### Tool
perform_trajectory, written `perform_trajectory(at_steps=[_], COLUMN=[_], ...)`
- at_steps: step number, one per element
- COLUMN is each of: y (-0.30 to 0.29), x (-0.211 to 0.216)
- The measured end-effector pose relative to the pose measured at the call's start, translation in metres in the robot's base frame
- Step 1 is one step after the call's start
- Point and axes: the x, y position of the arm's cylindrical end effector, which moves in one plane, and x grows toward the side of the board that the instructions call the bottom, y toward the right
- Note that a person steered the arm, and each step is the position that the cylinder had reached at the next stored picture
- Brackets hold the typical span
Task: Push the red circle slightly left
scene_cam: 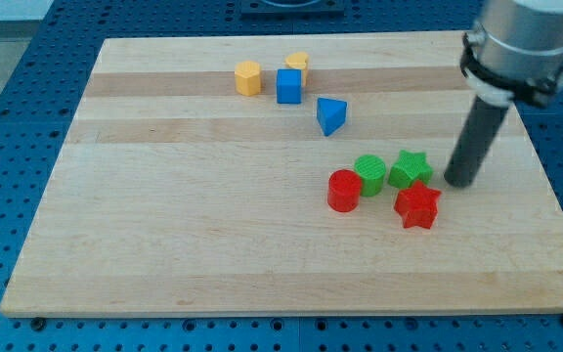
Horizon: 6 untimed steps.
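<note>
No block touches my tip (459,183), just right of green star (411,168).

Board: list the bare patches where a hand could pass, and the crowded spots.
Free: the whole stretch at the view's left of the yellow hexagon and the red circle, and the strip below the red star. Crowded: around the green circle, the green star and my tip.

Near worktop (164,225) centre-right: red circle (343,191) touching green circle (369,174) on view's right; then green star (411,169), red star (417,206) below; my tip (457,183) just right.
</note>
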Motion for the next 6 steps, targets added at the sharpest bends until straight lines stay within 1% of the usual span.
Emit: perform_trajectory(at_steps=[1, 2, 3, 5, 6], y=[0.0, -0.001, -0.023, -0.112, -0.147], x=[0.008, 0.004, -0.003, -0.004, -0.006])
